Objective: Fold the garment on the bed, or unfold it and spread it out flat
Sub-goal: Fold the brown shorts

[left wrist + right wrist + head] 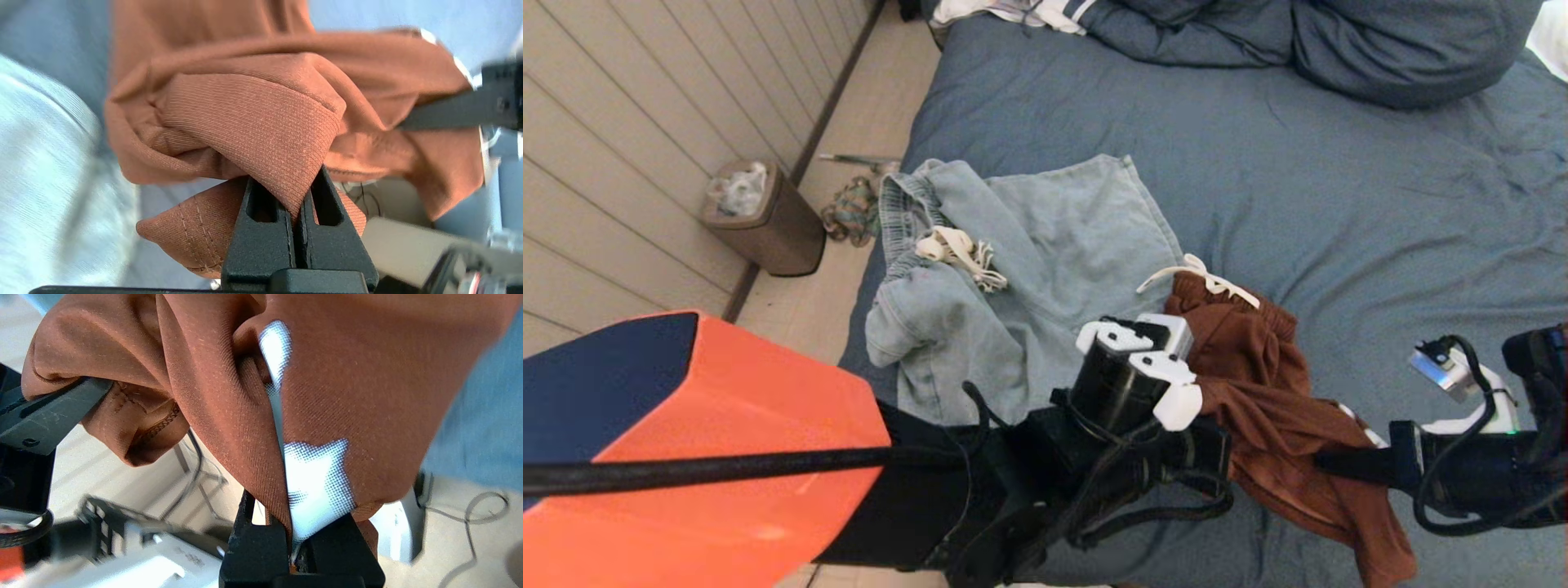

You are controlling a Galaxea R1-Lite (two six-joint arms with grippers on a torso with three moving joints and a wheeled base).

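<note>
Slate-blue and wrinkled, the bed (1339, 204) fills most of the head view, with a bunched duvet (1307, 41) at its far end, well beyond both arms; pale wooden floor and a small waste bin (764, 216) lie off to the left. Two garments sit near the bed's near edge: light blue shorts (1029, 269) spread loosely just beyond the left gripper (295, 212), and rust-brown shorts (1274, 392) slung between the two grippers, their white drawstring (1201, 278) lying on the far side. My reading is that the step in hand is folding the brown shorts by bringing the held leg ends up toward the waistband; the next move calls for carrying those ends on toward the waistband, then laying them over the rest of the brown shorts beside the blue pair and letting go. The left gripper is closed tight on a hemmed brown corner, fabric pinched between its black fingers (253, 245); the right gripper (296, 543) is likewise clamped on brown cloth with a white printed patch (314, 486) caught in its jaws.
</note>
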